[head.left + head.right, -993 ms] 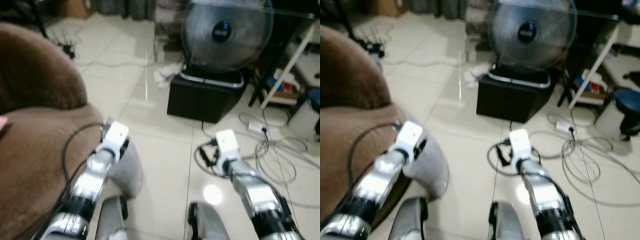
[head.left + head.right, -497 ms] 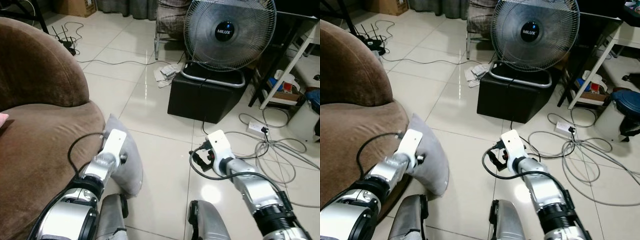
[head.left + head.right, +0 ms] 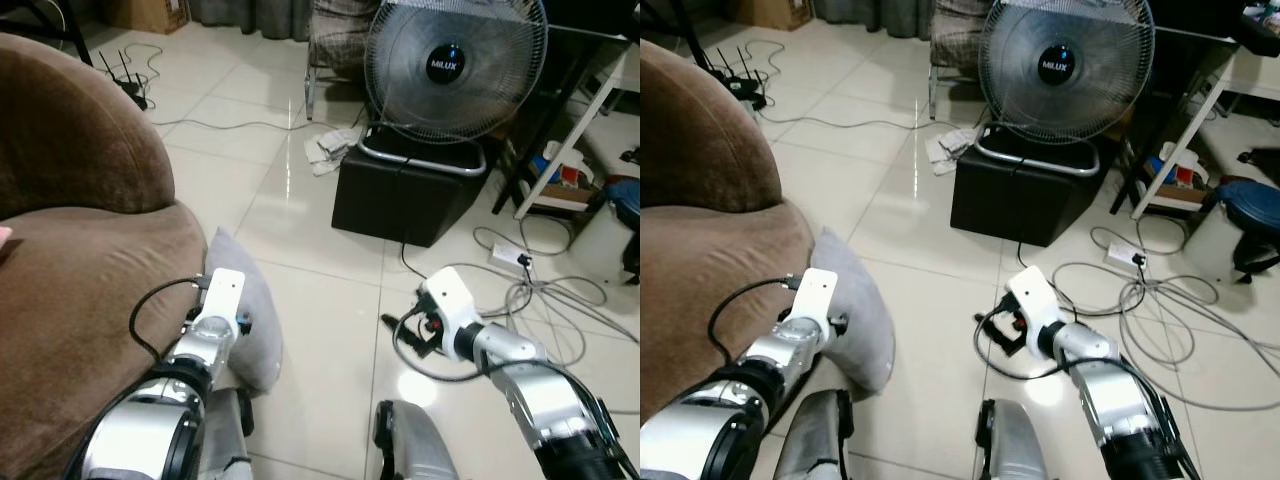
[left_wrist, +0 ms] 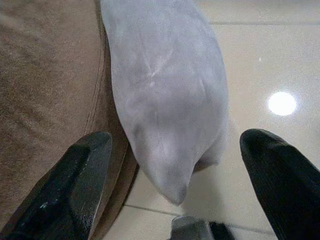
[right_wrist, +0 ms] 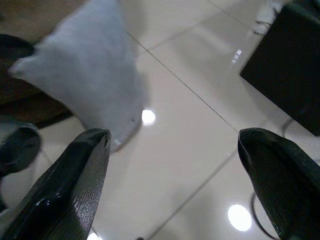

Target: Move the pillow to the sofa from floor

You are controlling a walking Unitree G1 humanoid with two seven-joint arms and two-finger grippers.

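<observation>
From the head camera, you had the grey pillow (image 3: 250, 320) standing on edge on the tiled floor (image 3: 320, 300), leaning against the front of the brown sofa (image 3: 80, 290). Your left arm reached down over it, so the pillow's lower left part was hidden behind the wrist, and the left gripper's fingers were mostly out of sight below that arm. Your right arm stretched over the floor, well apart from the pillow, beside a tangle of cables (image 3: 540, 300). Beyond stood a pedestal fan (image 3: 1065, 65) with its base on a black box (image 3: 1025, 200).

In the left wrist view, you saw the two black fingers (image 4: 70, 190) spread wide, one over the sofa's edge and the other over the tile, with the pillow's lower corner between them and touching neither. The pillow's top ran out of frame.

In the right wrist view, the right gripper (image 5: 175, 185) had its fingers (image 5: 65, 190) wide apart over bare tile, holding nothing. The pillow lay farther off, blurred, against the sofa, and a corner of the black box was cut off at the edge.
</observation>
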